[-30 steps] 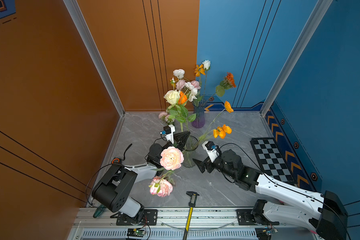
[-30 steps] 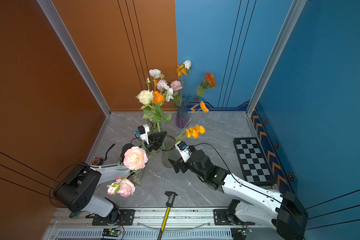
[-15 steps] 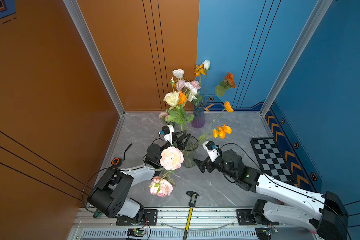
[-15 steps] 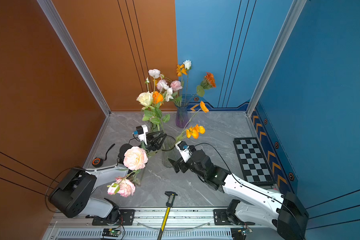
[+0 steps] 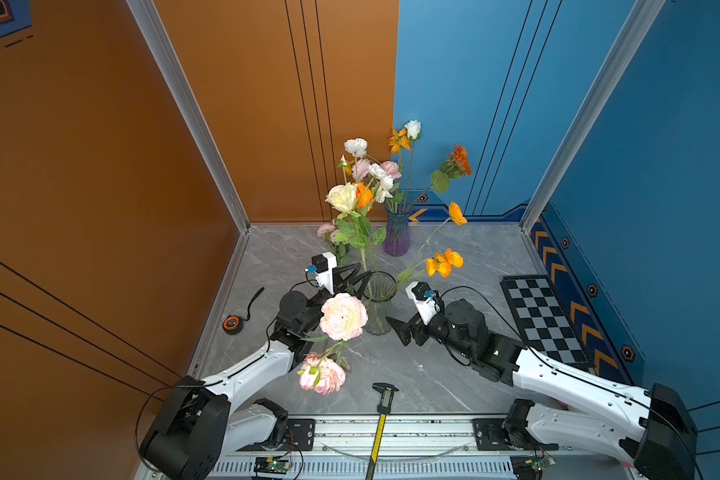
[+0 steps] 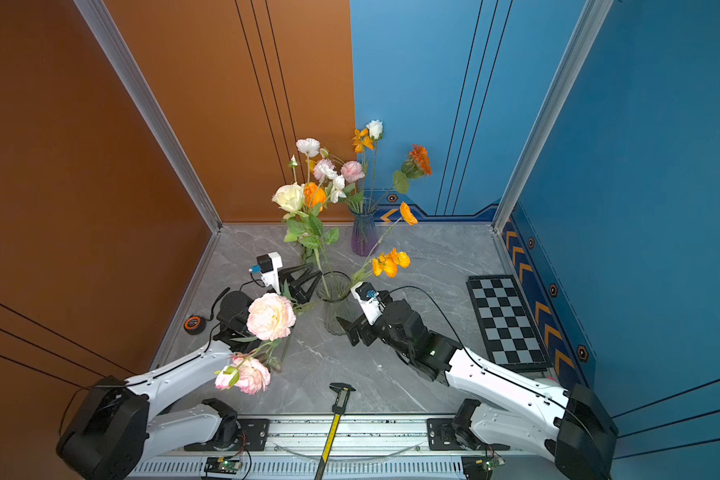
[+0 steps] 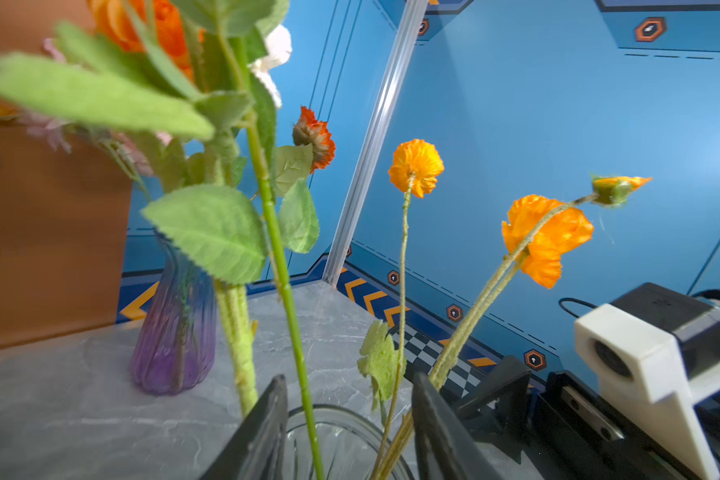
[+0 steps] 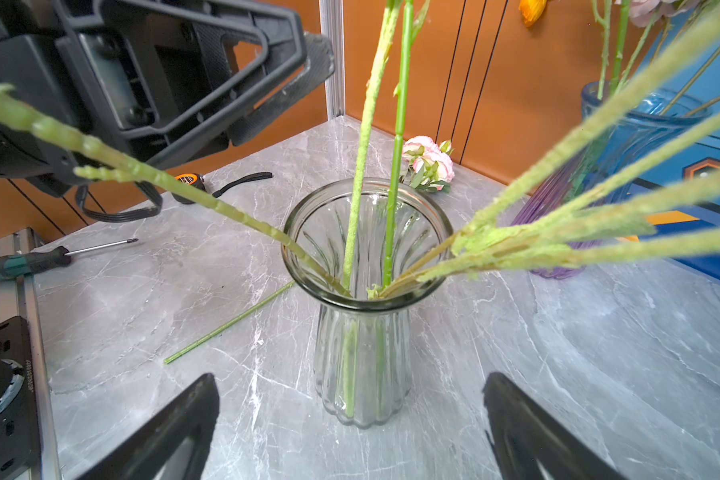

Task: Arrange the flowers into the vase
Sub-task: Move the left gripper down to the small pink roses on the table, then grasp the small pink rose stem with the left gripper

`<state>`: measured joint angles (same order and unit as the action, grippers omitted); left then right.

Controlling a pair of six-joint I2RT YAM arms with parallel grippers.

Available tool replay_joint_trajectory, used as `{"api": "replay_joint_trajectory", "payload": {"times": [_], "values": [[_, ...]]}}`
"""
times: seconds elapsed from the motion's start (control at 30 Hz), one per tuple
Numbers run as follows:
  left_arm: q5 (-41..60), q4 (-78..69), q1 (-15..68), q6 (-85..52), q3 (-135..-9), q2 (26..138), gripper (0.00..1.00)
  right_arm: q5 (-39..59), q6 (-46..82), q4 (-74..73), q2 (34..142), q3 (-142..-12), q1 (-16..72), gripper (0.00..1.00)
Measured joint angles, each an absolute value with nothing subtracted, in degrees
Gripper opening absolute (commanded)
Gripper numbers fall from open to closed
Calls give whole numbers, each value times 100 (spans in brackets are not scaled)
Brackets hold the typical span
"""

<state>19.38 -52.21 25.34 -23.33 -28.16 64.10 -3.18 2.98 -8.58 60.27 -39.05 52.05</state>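
The clear glass vase [image 5: 377, 305] [image 8: 364, 299] stands mid-table and holds several flowers: a cream rose [image 5: 341, 197], orange poppies [image 5: 443, 262] leaning right, and a big pink peony [image 5: 344, 316] leaning left. My left gripper [image 5: 356, 276] [image 7: 350, 378] is open at the vase's rim, with the rose's green stem [image 7: 283, 270] standing free between its jaws. My right gripper [image 5: 400, 330] [image 8: 350, 380] is wide open beside the vase, up near the height of its rim, without touching it. A small pink flower [image 8: 429, 160] lies behind the vase.
A purple vase [image 5: 396, 232] with several flowers stands at the back. A loose green stem [image 8: 229, 322] lies beside the clear vase. A tape measure [image 5: 231, 324] and screwdriver [image 8: 21, 262] lie left, a caliper [image 5: 381, 415] at the front edge, a checkerboard [image 5: 543, 320] right.
My left gripper was shut at the vase's rim a second ago; its jaws have come apart and the stem now stands free. The right arm has not moved.
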Motion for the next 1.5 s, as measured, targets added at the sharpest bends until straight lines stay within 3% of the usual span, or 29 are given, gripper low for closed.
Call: {"api": "replay_joint_trajectory", "payload": {"times": [0.2, 0.33, 0.57, 0.73, 1.17, 1.5], "values": [[113, -2110, 2193, -2021, -3850, 6051, 48, -346, 292, -829, 5918, -3905, 5269, 100], [167, -1208, 1321, -2191, -4206, 6810, 44, -410, 294, -751, 5918, -3905, 5439, 100], [1074, -554, 899, -2388, -5009, 9185, 32, -473, 329, -757, 5922, -3903, 5666, 100], [1271, -395, 893, -2346, -5771, 10180, 31, -471, 346, -753, 6010, -3903, 5822, 100], [1017, 290, 1140, -1981, -6818, 11074, 30, -471, 388, -768, 6222, -3903, 5883, 100], [676, 847, 1288, -1885, -7105, 11360, 24, -471, 388, -768, 6222, -3903, 5883, 100]]}}
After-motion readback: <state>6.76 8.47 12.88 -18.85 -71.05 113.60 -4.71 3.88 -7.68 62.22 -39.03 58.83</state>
